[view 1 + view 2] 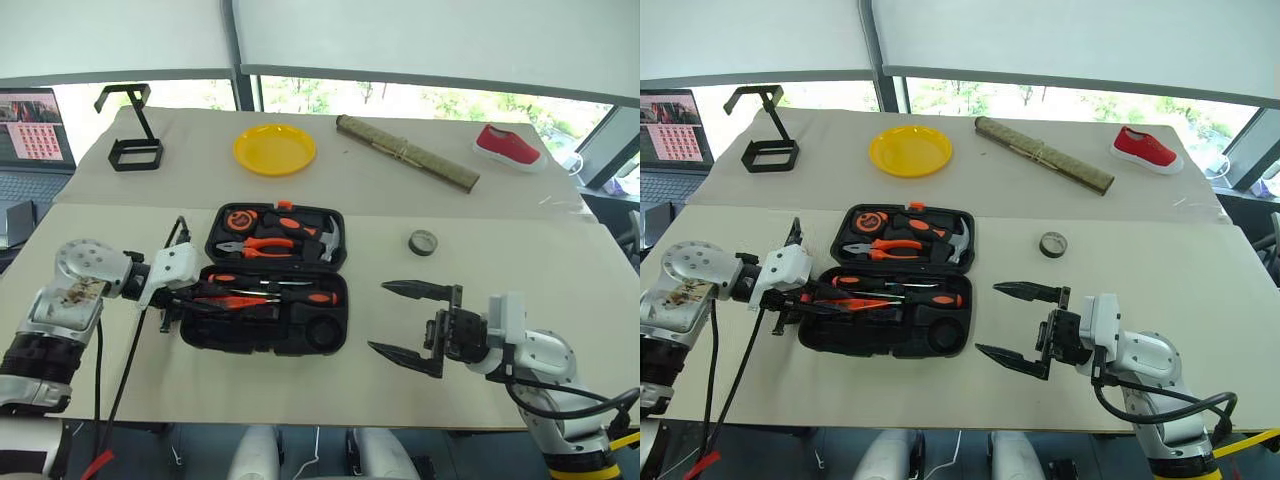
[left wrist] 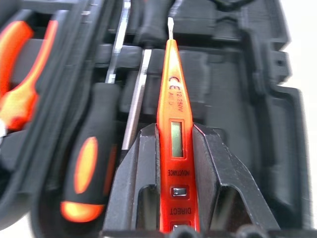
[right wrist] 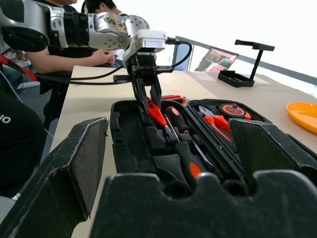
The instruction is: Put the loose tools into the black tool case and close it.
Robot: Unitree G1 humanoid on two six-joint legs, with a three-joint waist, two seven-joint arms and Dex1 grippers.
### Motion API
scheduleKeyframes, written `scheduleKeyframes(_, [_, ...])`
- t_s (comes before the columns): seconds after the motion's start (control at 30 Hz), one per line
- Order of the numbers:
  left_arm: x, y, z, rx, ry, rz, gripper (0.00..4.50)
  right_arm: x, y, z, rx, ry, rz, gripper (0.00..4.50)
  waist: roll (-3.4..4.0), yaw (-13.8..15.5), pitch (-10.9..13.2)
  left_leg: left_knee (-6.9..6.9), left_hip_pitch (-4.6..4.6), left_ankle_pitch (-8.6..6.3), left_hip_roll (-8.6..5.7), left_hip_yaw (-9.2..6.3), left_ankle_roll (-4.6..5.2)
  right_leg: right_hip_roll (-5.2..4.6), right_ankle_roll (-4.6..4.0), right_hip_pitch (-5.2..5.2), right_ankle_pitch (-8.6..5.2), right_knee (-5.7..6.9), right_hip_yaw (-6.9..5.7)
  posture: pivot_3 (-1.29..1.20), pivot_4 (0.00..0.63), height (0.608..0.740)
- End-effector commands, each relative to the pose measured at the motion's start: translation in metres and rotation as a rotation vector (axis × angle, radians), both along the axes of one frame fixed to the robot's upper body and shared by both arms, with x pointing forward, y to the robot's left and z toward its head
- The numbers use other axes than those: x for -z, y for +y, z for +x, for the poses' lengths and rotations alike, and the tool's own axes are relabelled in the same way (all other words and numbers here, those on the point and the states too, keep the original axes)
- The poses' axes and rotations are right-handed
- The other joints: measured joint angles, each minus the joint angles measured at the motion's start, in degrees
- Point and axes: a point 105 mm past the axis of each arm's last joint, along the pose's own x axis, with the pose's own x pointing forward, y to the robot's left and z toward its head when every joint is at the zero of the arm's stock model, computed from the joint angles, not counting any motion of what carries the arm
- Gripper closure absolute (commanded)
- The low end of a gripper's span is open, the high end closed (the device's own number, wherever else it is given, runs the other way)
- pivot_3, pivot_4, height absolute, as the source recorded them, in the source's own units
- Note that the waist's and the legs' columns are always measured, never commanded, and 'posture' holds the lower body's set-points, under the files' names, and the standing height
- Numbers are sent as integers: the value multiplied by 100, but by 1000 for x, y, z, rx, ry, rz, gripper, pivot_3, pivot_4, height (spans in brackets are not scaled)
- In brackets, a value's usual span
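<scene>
We see the left pincer (image 1: pixel 800 298) clamped on the slim red screwdriver (image 2: pixel 174 124), over the open black tool case (image 1: pixel 270 335) near the table's (image 1: pixel 520 270) front edge. The right pincer (image 1: pixel 410 320) stands wide open and empty. The tape roll (image 1: pixel 423 242) lies mid-table.

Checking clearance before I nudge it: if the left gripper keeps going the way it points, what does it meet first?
Probably the black tool case: the left gripper, holding the red screwdriver, points down into the moulded slots.

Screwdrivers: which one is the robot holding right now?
The slim all-red screwdriver, pinched in the left gripper over the black tool case. The orange-and-black-handled screwdrivers lie in their slots.
</scene>
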Motion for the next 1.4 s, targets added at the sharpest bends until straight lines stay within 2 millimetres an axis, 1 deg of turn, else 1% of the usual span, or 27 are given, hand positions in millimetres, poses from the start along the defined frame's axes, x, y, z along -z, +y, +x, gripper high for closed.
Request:
scheduleKeyframes(0.03, [3, 8, 8, -21, -39, 96, 3963, -8, 4, -3, -9, -35, 9, 0, 0, -2, 0, 0, 0, 0, 0, 0, 0, 0, 0, 0, 0, 0, 0, 0, 150, 740])
scheduleKeyframes(0.17, [7, 11, 9, -41, -19, 118, 3963, -10, 5, -2, -13, -43, 27, 0, 0, -12, 0, 0, 2, 0, 0, -1, 0, 0, 0, 0, 0, 1, 0, 0, 150, 740])
scheduleKeyframes(0.33, [13, 2, 7, -16, -5, 123, 3963, -11, 6, -2, -17, -50, 34, 0, 0, -13, 0, 0, 3, 0, 0, -2, 0, 1, 0, 1, 0, 3, 0, 0, 150, 740])
scheduleKeyframes(0.5, [17, 5, 4, 16, 4, 187, 3963, -11, 7, -1, -18, -49, 37, 0, 2, -13, -2, 0, 7, 0, 0, -2, 0, 0, 0, 6, 0, 3, 0, 0, 150, 740])
scheduleKeyframes(0.67, [20, 1, 3, 28, 31, 223, 3963, -10, 10, 0, -20, -49, 42, 0, 5, -14, -3, 0, 11, 0, 0, -2, 0, 0, 0, 9, 0, 4, 0, 0, 150, 740])
scheduleKeyframes(0.77, [25, 3, 7, 21, 24, 280, 3963, -10, 11, 0, -21, -48, 46, 0, 7, -13, -5, 0, 12, 0, -1, -2, 0, 0, 0, 10, 0, 4, 1, 0, 150, 740])
scheduleKeyframes(0.87, [26, 0, 9, -5, 44, 266, 3963, -9, 13, 0, -22, -47, 48, 0, 11, -26, -7, 0, 14, 0, -1, -2, 0, 1, 0, 11, 0, 5, 2, 0, 150, 740])
scheduleKeyframes(0.93, [24, -3, 11, -16, 30, 240, 3010, -9, 13, 1, -23, -47, 50, 0, 16, -25, -10, 0, 17, 0, -1, -2, 0, 1, 0, 12, 0, 7, 2, 0, 150, 740])
scheduleKeyframes(0.97, [21, -5, 13, -19, 7, 215, 2852, -9, 13, 1, -23, -47, 50, 0, 17, -24, -10, 0, 18, 0, -1, -2, 1, 1, 0, 13, 0, 7, 2, 0, 150, 740])
scheduleKeyframes(1.03, [12, -11, 16, -21, -20, 144, 2088, -9, 13, 1, -24, -46, 51, 0, 17, -23, -10, 0, 19, 0, -1, -2, 1, 1, 0, 14, 0, 8, 2, 0, 150, 740])
scheduleKeyframes(1.13, [-9, -15, 15, -27, -35, 14, 1120, -9, 14, 1, -32, -40, 51, 0, 14, -3, -8, 8, 16, 2, -1, -5, 1, 1, 0, 10, 0, 21, 1, 0, 150, 740])
scheduleKeyframes(1.3, [-39, -9, 7, -36, -34, -118, 1120, -6, 14, 0, -44, -23, 46, 0, 12, 13, -7, 43, -11, 1, -1, -17, 2, 1, 2, -3, -1, 40, -7, 0, 150, 740])
scheduleKeyframes(1.37, [-44, -5, 6, -53, -31, -138, 1120, -5, 14, 0, -49, -15, 45, 0, 12, 13, -7, 44, -10, 1, -1, -17, 2, 1, 2, -3, -2, 41, -7, 0, 150, 740])
scheduleKeyframes(1.4, [-42, -2, 5, -61, -28, -136, 1120, -4, 14, 0, -51, -13, 45, 0, 12, 10, -7, 44, -9, 1, -1, -18, 2, 1, 2, -3, -2, 43, -6, 0, 150, 740])
